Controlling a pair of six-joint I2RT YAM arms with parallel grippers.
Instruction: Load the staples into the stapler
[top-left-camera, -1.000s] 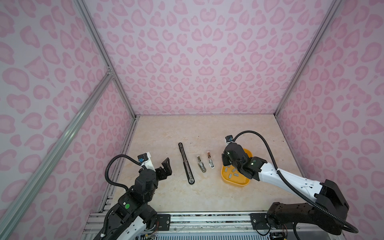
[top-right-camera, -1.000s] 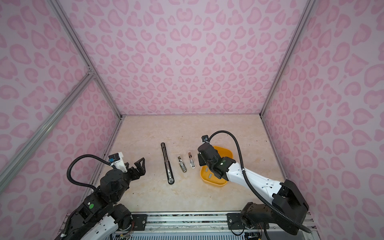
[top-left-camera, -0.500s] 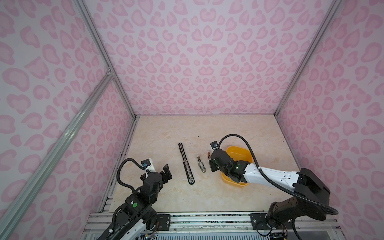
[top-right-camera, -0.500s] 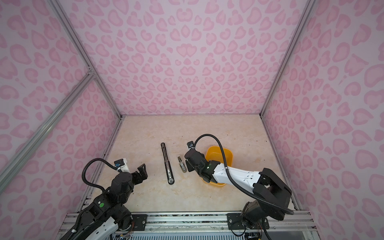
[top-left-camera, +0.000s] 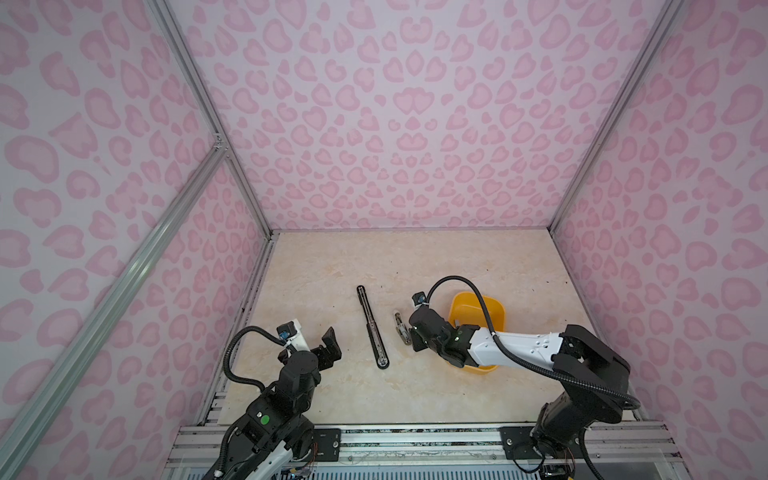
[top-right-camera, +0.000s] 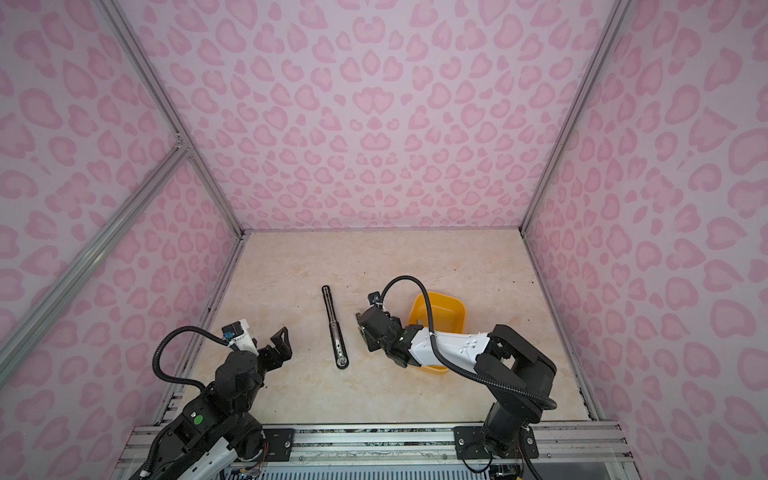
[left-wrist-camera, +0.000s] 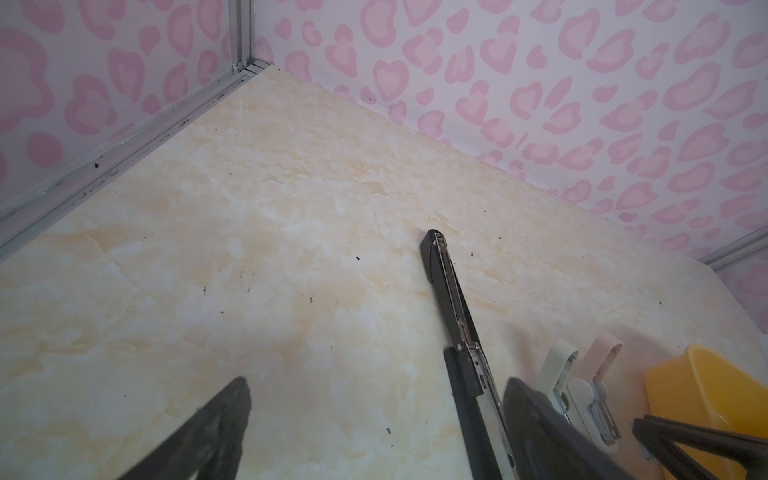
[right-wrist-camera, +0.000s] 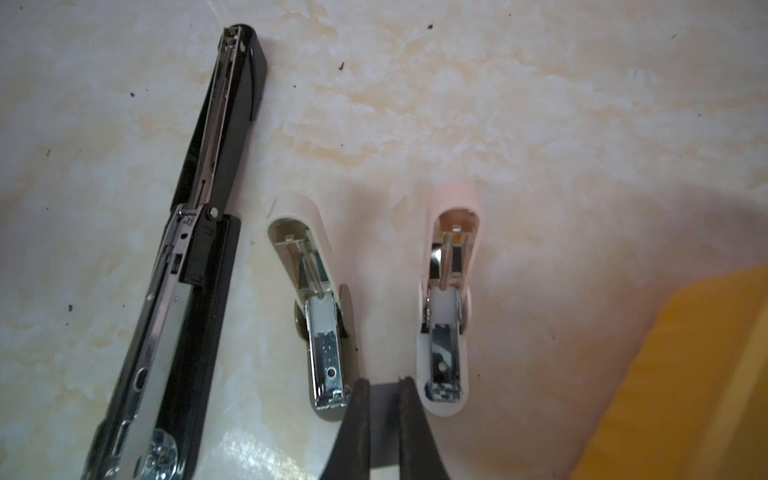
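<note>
The right tool (right-wrist-camera: 384, 381) is clenched on a grey strip of staples (right-wrist-camera: 384, 415), which shows between its fingers. Just past its tips, the pale stapler (right-wrist-camera: 316, 299) and the pink stapler (right-wrist-camera: 446, 299) lie open on the desk (right-wrist-camera: 540, 124), one on either side. The left tool (left-wrist-camera: 378, 381) hangs released beside the long black stapler (left-wrist-camera: 457, 316).

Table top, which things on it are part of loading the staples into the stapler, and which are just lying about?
In the job: right gripper, shut on a staple strip; pale green stapler and pink stapler, both open; yellow bin, contents unclear.
Lying about, probably: long black stapler; left gripper, open, holding nothing.
</note>
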